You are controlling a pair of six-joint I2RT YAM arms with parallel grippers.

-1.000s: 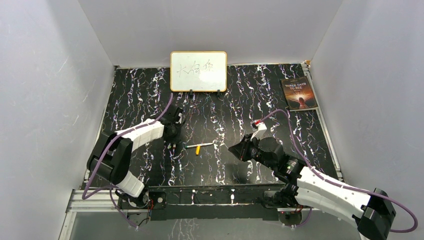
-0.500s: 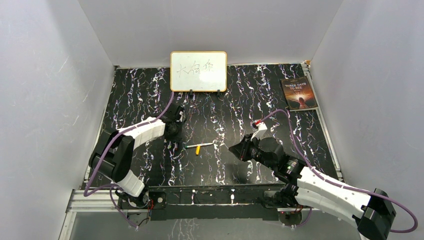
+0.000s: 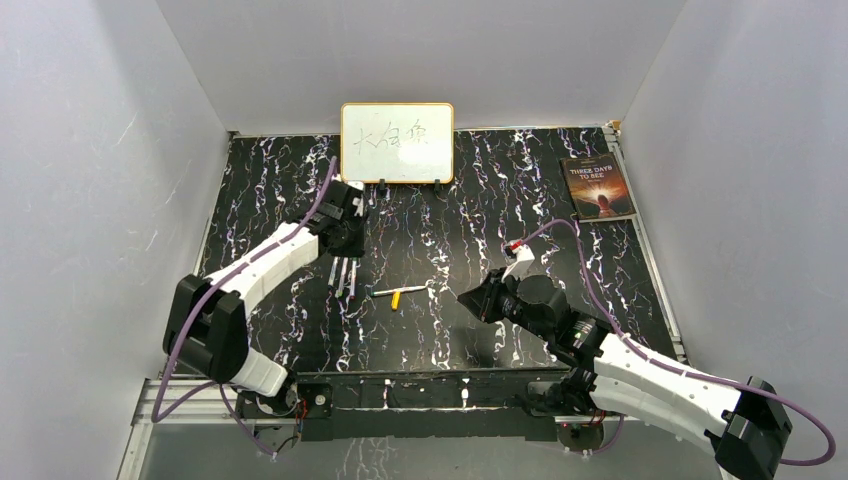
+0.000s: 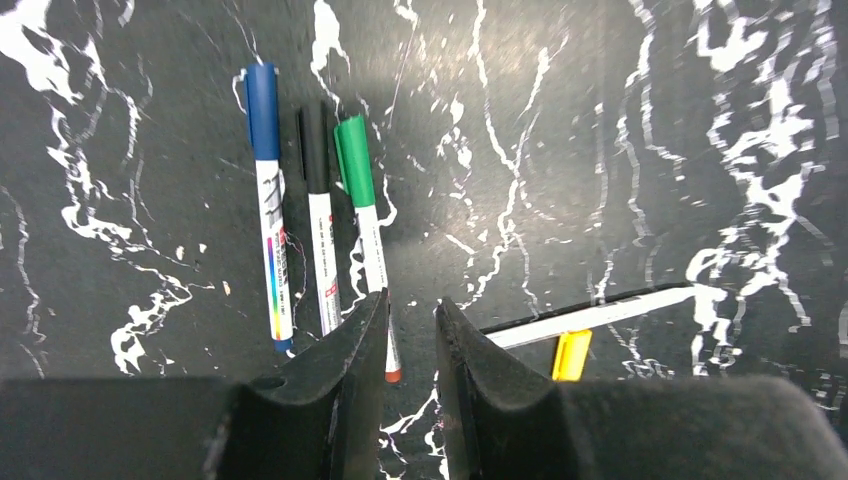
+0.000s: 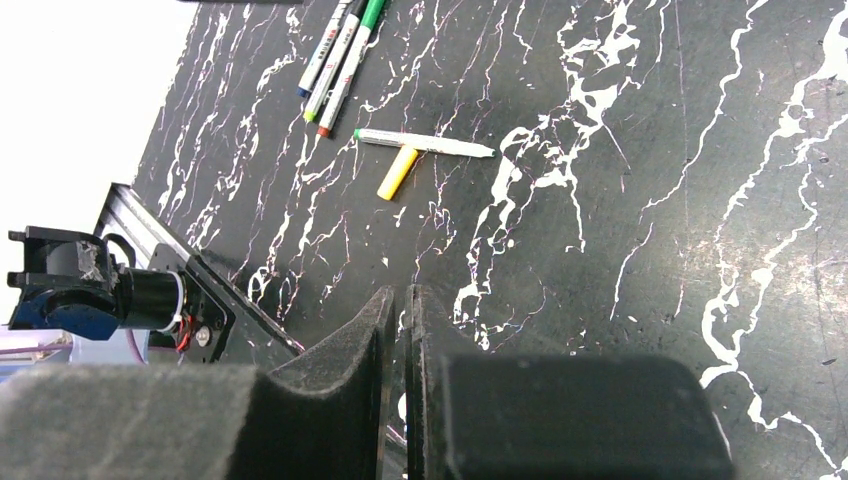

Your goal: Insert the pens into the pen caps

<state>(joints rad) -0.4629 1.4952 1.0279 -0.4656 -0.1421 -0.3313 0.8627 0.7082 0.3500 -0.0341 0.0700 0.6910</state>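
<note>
Three capped pens (image 4: 320,240) lie side by side, with a blue cap (image 4: 262,110), a black cap (image 4: 315,135) and a green cap (image 4: 353,160). They also show in the top view (image 3: 343,277) and the right wrist view (image 5: 340,50). The fourth pen (image 4: 600,315) lies uncapped, its yellow cap (image 4: 571,355) beside it and touching it; both show in the top view, pen (image 3: 408,289) and cap (image 3: 395,299). My left gripper (image 4: 412,300) hovers just behind the capped pens, jaws slightly apart and empty. My right gripper (image 5: 402,292) is shut and empty, right of the uncapped pen (image 5: 425,144).
A small whiteboard (image 3: 397,142) stands at the back middle. A book (image 3: 598,187) lies at the back right. White walls close in three sides. The metal front rail with a motor (image 5: 150,295) runs along the near edge.
My left arm has drawn back from the pens toward the whiteboard, uncovering the three capped pens lying together. The right arm has not moved.
</note>
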